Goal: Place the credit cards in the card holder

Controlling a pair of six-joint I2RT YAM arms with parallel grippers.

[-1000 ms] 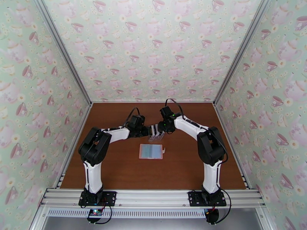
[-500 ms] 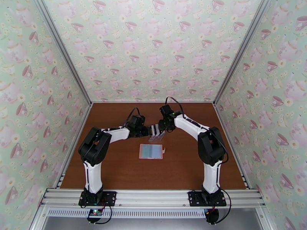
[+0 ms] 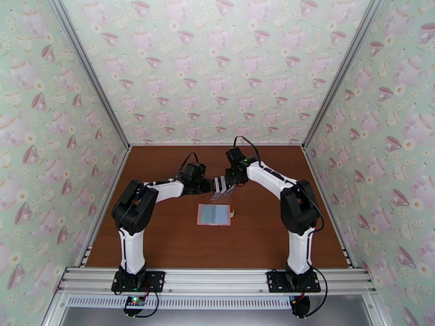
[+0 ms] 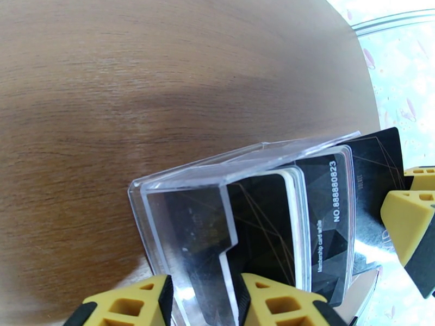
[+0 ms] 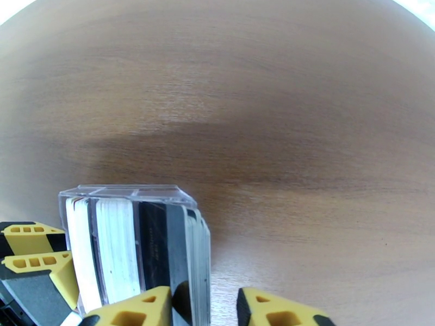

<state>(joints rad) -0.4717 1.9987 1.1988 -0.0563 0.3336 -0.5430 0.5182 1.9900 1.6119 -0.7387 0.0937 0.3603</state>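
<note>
The brown table (image 3: 163, 234) carries the card holder (image 3: 216, 214), open and flat, just nearer the arm bases than the clear card rack (image 4: 179, 224). The credit cards (image 4: 321, 224) stand on edge inside that rack, faces packed together. The left gripper (image 4: 204, 300) clamps the rack's end wall. The right gripper (image 5: 204, 308) is part-open, straddling the outermost cards' near edge, with a gap at one pad. The cards' plane runs in line with its fingers, so a straight pull back looks right.
</note>
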